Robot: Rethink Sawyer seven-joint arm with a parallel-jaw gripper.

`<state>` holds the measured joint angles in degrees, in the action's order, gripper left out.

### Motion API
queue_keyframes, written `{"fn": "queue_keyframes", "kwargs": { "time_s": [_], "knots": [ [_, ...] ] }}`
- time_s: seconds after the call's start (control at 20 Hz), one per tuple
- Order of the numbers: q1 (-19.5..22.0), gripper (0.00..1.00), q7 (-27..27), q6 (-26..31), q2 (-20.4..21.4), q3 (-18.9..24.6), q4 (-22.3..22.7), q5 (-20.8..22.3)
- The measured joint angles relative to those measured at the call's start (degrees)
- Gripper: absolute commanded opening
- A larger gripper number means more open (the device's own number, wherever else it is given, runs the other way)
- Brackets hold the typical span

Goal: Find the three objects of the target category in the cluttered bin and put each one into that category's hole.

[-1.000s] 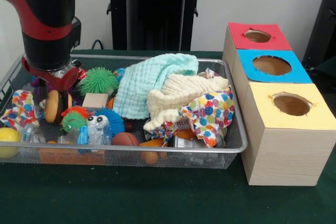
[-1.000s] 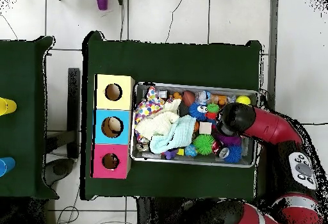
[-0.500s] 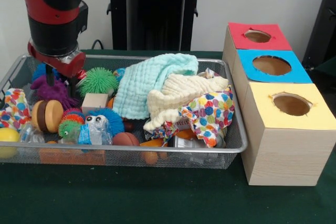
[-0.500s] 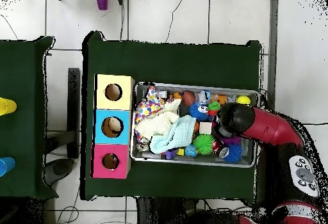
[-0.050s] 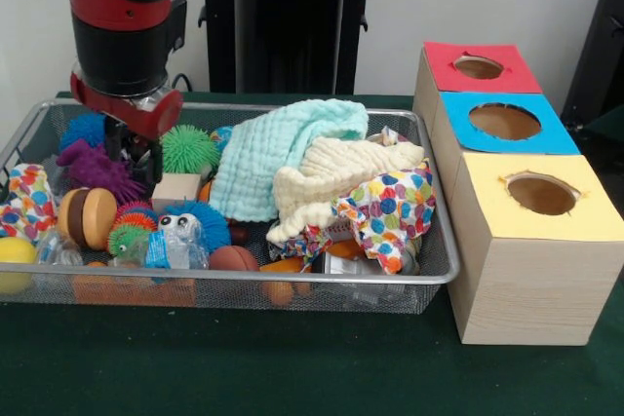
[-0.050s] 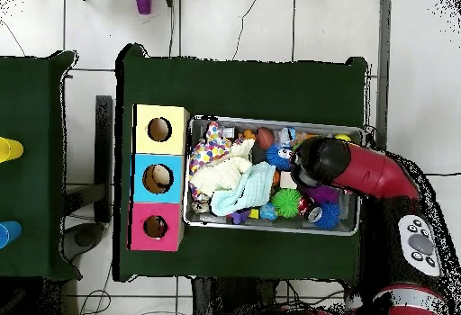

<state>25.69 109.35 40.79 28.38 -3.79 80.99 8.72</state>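
Note:
My gripper [image 5: 134, 158] hangs low over the left part of the wire mesh bin [image 5: 444, 265]. It is open, with nothing between its dark fingers. Right below it are a small wooden block [image 5: 175, 187] and a purple spiky toy [image 5: 93, 168]. A green spiky ball [image 5: 185, 148] sits just to its right. A mint cloth [image 5: 278, 153], a cream cloth [image 5: 341, 177] and a polka-dot cloth [image 5: 390, 211] are piled in the bin's middle and right. In the overhead view the arm [image 6: 356, 169] hides the gripper.
Three boxes stand beside the bin, with holes in red [image 5: 478, 67], blue [image 5: 504, 121] and yellow [image 5: 541, 193] tops. The bin's front left holds a wooden yo-yo shape [image 5: 86, 216], a blue furry toy [image 5: 190, 226], a brown ball [image 5: 232, 258] and a yellow ball [image 5: 15, 258].
The gripper has risen out of the bin's far-left clutter and moved right, toward the wooden block. The toys it was among show again and lie slightly shifted.

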Motion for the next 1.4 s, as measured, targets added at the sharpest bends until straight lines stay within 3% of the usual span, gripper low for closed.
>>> {"fn": "queue_keyframes", "kwargs": {
  "time_s": [0.75,1.4],
  "knots": [
    [-5.54,1.0,0.0,-4.0,-5.49,0.41,0.17,-6.06],
    [-3.46,1.0,0.0,-12.66,-10.21,0.99,0.36,-6.83]
  ]
}}
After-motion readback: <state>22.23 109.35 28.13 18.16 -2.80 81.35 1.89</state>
